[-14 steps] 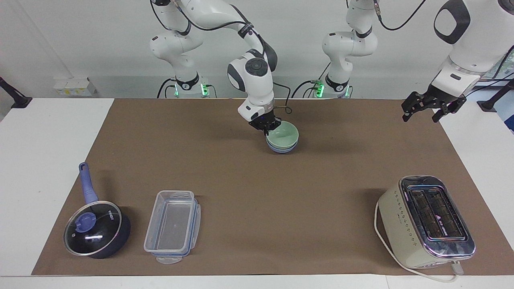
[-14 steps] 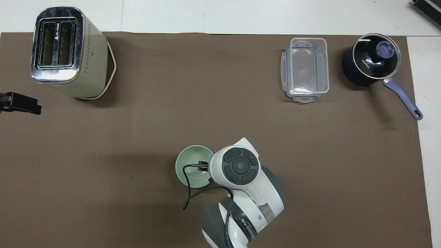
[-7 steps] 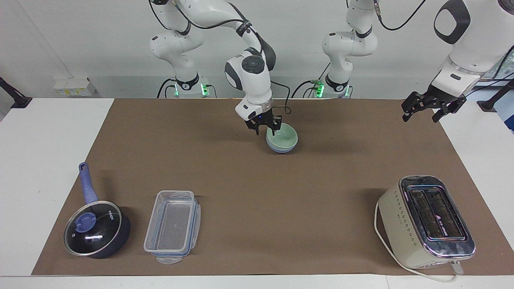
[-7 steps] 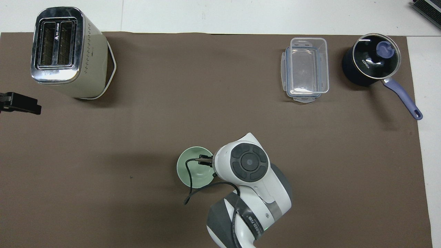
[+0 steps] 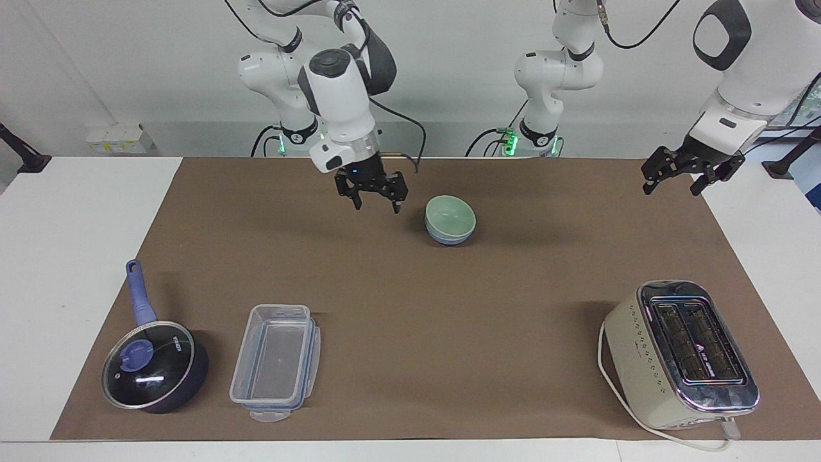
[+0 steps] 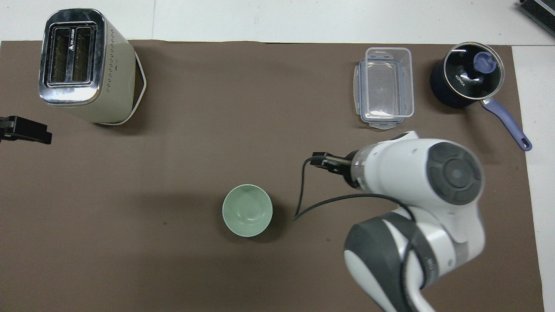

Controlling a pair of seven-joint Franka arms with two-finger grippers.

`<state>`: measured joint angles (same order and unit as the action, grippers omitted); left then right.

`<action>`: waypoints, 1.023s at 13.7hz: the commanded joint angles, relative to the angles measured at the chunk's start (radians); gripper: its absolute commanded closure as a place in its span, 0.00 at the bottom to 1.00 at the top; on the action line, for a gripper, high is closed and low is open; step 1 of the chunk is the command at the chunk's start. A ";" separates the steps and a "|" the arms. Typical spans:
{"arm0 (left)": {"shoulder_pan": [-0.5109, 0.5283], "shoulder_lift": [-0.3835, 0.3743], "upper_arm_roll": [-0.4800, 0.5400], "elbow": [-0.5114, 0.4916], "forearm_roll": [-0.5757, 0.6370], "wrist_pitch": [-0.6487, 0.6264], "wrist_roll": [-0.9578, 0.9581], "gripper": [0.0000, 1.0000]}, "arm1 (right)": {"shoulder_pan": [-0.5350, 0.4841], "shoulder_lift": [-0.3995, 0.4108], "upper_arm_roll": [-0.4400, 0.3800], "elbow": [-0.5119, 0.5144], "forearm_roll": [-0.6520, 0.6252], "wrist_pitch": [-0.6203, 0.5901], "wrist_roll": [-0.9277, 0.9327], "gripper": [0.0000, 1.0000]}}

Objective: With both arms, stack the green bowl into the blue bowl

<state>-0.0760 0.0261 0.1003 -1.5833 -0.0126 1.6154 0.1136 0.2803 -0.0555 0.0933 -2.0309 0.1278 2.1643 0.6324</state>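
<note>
Closest to the robots, the right gripper (image 5: 375,192) hangs in the air over bare brown mat (image 5: 410,308), just off to the right arm's side of the bowls, fingers spread and holding nothing. Beside it, on the mat, the green bowl (image 5: 450,217) sits nested in the blue bowl (image 5: 449,238), only a thin blue band showing under the green rim. From overhead you see green alone (image 6: 247,210). It looks level and seated, so I'd call the stack done.

What's left, as I read it, is a clean retreat: lift straight up and away, mind that loose black cable (image 6: 316,203) doesn't drag across the bowls, and don't swing low past the rim.

The left gripper (image 5: 691,170) waits over the mat's edge at its own end, fingers parted, empty.

Farther out: the toaster (image 5: 680,356) toward the left arm's end, and toward the right arm's end the clear container (image 5: 276,359) next to the lidded saucepan (image 5: 154,372).
</note>
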 commanded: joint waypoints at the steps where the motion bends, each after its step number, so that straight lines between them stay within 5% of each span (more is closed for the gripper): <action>1: 0.010 0.003 -0.008 0.011 0.020 -0.017 0.012 0.00 | -0.126 -0.018 0.006 0.088 -0.036 -0.131 -0.103 0.00; 6: 0.010 0.003 -0.008 0.011 0.022 -0.017 0.012 0.00 | -0.255 0.003 0.006 0.360 -0.142 -0.403 -0.259 0.00; 11: 0.010 0.003 -0.008 0.011 0.020 -0.017 0.012 0.00 | -0.306 0.126 0.005 0.670 -0.174 -0.685 -0.344 0.00; 14: 0.010 0.003 -0.008 0.011 0.022 -0.017 0.012 0.00 | -0.320 0.135 0.006 0.679 -0.188 -0.701 -0.381 0.00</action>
<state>-0.0760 0.0261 0.1003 -1.5833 -0.0126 1.6153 0.1136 -0.0230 0.0415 0.0849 -1.4027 -0.0344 1.4913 0.2818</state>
